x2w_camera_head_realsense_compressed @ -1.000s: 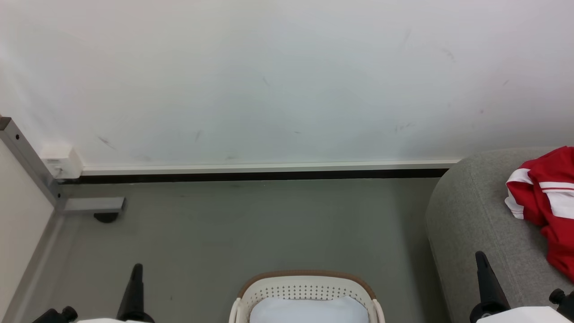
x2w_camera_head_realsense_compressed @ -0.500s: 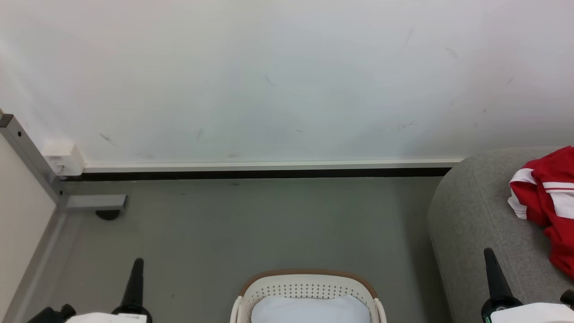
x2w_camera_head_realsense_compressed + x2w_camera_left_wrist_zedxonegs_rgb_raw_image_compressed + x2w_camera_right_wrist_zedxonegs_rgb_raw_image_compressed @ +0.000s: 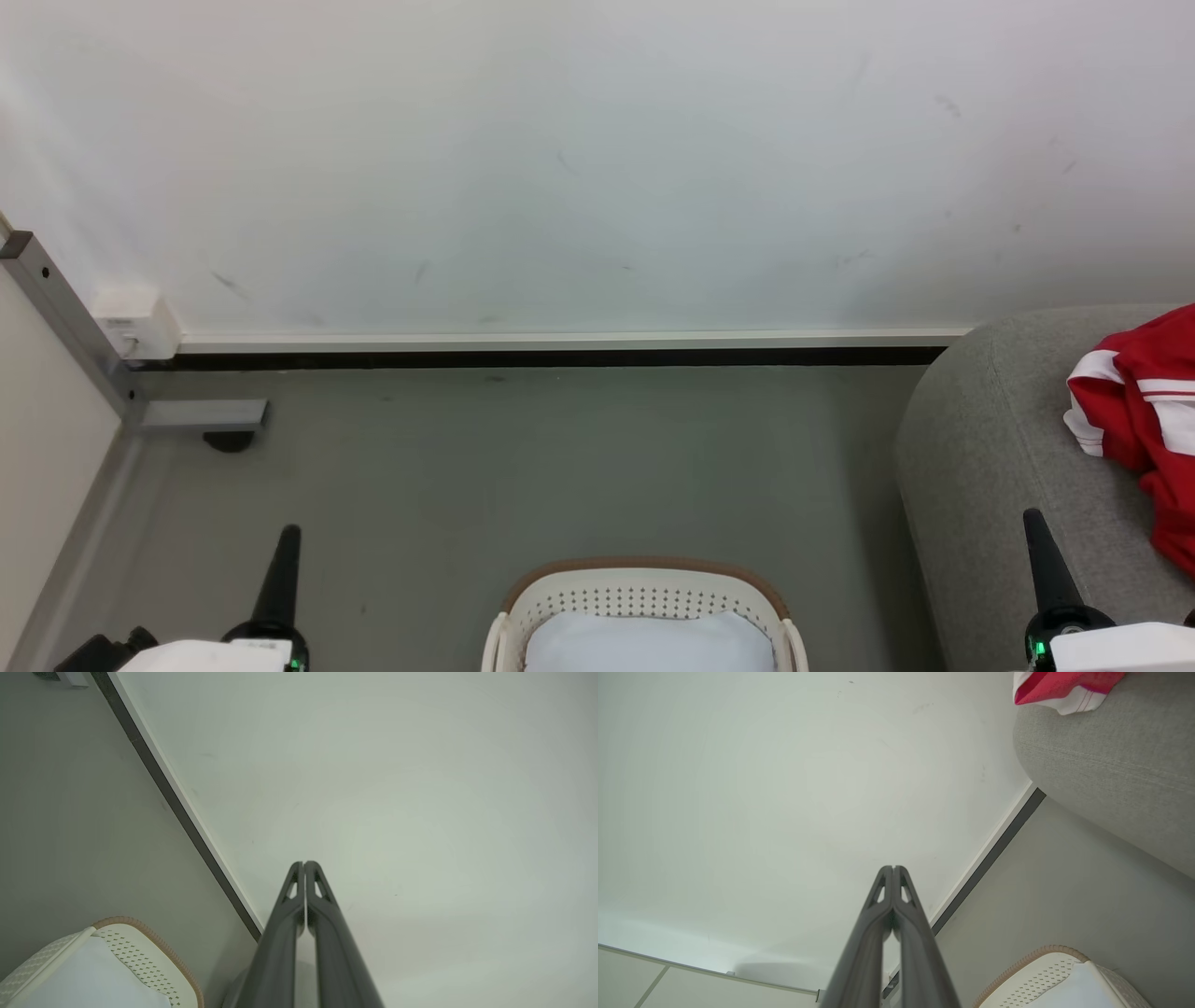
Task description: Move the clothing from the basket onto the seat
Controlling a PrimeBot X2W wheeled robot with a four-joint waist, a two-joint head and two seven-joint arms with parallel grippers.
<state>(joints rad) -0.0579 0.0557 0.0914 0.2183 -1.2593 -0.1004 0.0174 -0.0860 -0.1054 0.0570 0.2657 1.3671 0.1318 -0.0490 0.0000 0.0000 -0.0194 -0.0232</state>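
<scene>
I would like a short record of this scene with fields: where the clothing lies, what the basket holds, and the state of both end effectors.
clothing: red with white stripes, lying on the grey seat
basket: on the floor, white padding in the part in view
left end effector: shut, empty, left of the basket
right end effector: shut, empty, beside the seat

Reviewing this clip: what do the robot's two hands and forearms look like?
The left hand and right hand match. Each has two long, dark grey fingers tapering to a point, with slim triangular cut-outs near the tips in the wrist views. Each rises from a round black collar carrying a small green light, mounted on white forearm casings.
</scene>
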